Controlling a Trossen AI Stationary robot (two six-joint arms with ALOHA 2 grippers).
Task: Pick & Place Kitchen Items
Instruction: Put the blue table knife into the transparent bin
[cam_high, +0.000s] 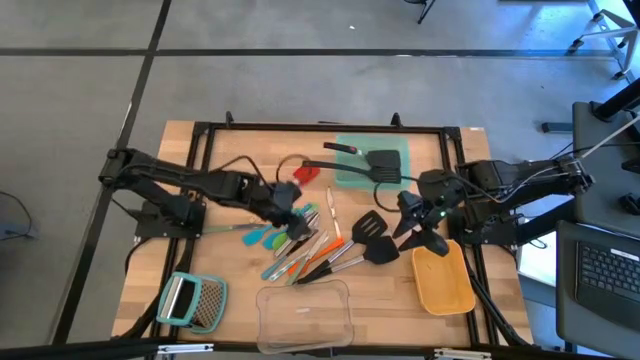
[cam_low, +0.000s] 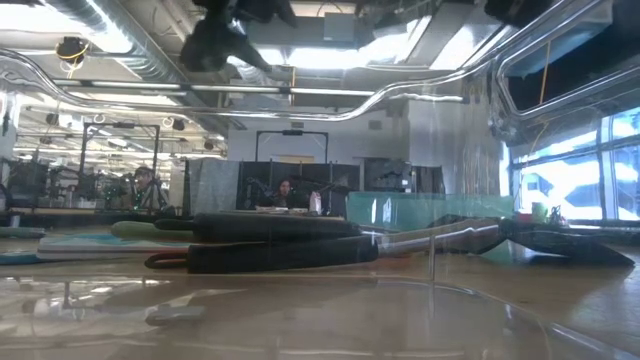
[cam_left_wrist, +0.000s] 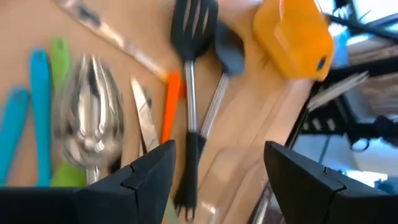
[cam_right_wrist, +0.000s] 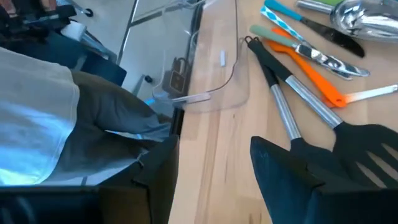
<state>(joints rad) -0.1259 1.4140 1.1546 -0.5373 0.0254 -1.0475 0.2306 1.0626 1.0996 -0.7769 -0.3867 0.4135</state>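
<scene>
The kitchen items (cam_high: 318, 248) are heaped in the middle of the table (cam_high: 230, 165), handles fanned towards its near edge. The two black spatulas (cam_high: 372, 238) lie at the heap's right side, just beside the right pincer (cam_high: 415, 232), heads towards it and steel handles slanting away towards the clear container (cam_high: 305, 312). That pincer is seen spread and empty, hovering above the spatula heads; it is judged the nearer arm for them. The left pincer (cam_high: 296, 232), likewise spread with nothing between its fingers, hangs over the heap's left part, with the silver spoon (cam_left_wrist: 90, 118) and slim teal tools (cam_left_wrist: 37, 99) ahead of it. The yellow container (cam_high: 443, 280) sits on the near side of the right pincer.
</scene>
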